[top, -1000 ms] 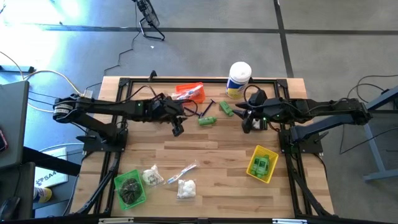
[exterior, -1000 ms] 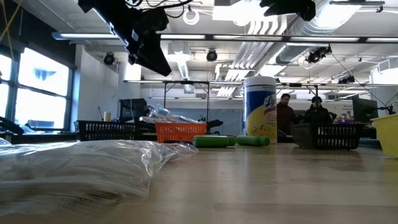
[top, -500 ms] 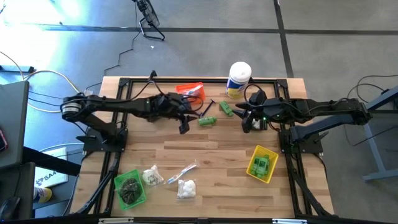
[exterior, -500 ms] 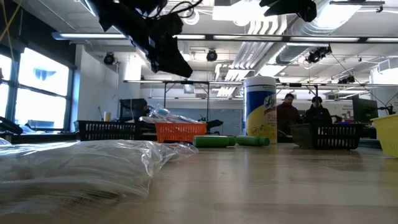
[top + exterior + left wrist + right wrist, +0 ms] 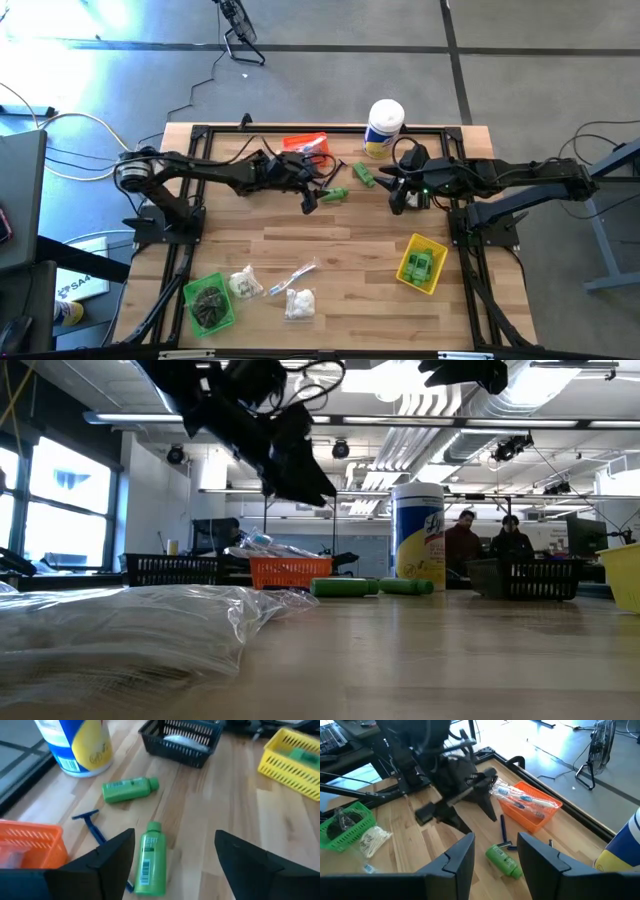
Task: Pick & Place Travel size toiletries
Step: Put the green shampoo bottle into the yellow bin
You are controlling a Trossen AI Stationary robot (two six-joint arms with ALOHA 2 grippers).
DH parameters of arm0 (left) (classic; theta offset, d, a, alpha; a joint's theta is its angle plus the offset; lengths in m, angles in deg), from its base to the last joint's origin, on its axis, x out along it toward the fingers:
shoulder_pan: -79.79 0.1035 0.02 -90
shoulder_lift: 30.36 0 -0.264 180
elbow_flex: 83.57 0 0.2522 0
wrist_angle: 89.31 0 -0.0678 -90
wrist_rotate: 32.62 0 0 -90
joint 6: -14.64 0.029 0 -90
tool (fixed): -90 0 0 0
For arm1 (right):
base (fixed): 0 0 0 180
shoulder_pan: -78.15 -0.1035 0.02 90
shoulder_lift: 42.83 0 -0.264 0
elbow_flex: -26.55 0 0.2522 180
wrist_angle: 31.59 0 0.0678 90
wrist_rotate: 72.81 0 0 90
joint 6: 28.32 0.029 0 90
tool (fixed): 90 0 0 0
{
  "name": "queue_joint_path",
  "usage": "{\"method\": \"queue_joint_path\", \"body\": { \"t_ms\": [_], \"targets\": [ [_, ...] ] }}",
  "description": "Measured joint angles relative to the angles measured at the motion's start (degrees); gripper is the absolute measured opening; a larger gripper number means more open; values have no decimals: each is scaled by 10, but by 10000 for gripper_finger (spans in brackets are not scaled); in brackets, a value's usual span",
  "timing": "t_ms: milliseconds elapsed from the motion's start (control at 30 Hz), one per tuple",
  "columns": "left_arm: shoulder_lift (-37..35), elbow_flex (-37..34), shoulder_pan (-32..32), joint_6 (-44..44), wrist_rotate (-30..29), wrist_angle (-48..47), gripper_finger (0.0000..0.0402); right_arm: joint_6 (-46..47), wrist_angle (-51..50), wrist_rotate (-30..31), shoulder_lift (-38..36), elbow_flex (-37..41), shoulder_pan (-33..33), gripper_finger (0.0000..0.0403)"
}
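Note:
Two green mini bottles lie on their sides on the wood at the far middle, one (image 5: 333, 194) (image 5: 152, 857) and the other (image 5: 364, 174) (image 5: 129, 789) behind it. A blue razor (image 5: 92, 825) lies beside them. My left gripper (image 5: 310, 200) (image 5: 175, 865) hovers open just left of and above the nearer bottle, slanting down; in the left wrist view the bottle shows by one finger, untouched. My right gripper (image 5: 400, 195) (image 5: 495, 865) hangs open and empty above the table, right of the bottles. Bags of white puffs (image 5: 299, 303) and a clear packet (image 5: 295, 275) lie near the front.
A tall white canister (image 5: 384, 127) stands at the far edge. An orange bin (image 5: 305, 148) holds toothbrushes, and a black bin (image 5: 182, 740) sits beside my right arm. A yellow bin (image 5: 422, 263) holds a green bottle, and a green bin (image 5: 210, 303) holds a dark bundle. Bare wood lies mid-table.
My left gripper has moved toward the table's right edge and down, approaching the nearer green bottle, and tipped up nearer to level. Its fingers have spread wider. My right arm and the things on the table have kept still.

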Motion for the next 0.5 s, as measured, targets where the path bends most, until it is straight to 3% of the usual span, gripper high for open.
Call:
{"method": "queue_joint_path", "body": {
  "t_ms": [500],
  "targets": [
    [121, -1, 0, -13, -27, 35, 271, -13, -8, 0, 0, 0, 0, 140]
  ]
}}
